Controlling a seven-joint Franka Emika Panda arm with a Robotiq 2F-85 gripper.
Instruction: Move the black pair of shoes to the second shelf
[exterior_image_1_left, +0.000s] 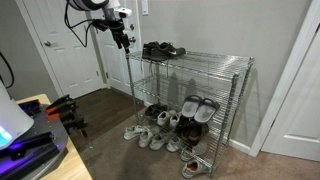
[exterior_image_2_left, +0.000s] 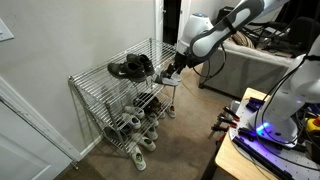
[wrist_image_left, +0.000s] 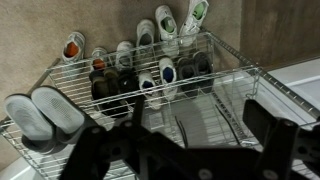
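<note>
Black pair of shoes (exterior_image_1_left: 162, 49), two together on top tier (exterior_image_1_left: 210, 57), tool (exterior_image_1_left: 123, 41) spread open, empty

the brown floor (exterior_image_1_left: 100, 130) carries a chrome wire rack (exterior_image_1_left: 215, 60), set along its far edge against the wall. pale sneakers (exterior_image_1_left: 148, 137) lie scattered on the floor just before the rack.

The arm (exterior_image_2_left: 215, 35) stretched out from its base, wrist angled downward. The gripper (exterior_image_1_left: 122, 38) hung in the air. In the wrist view its jaws stood wide apart.
</note>
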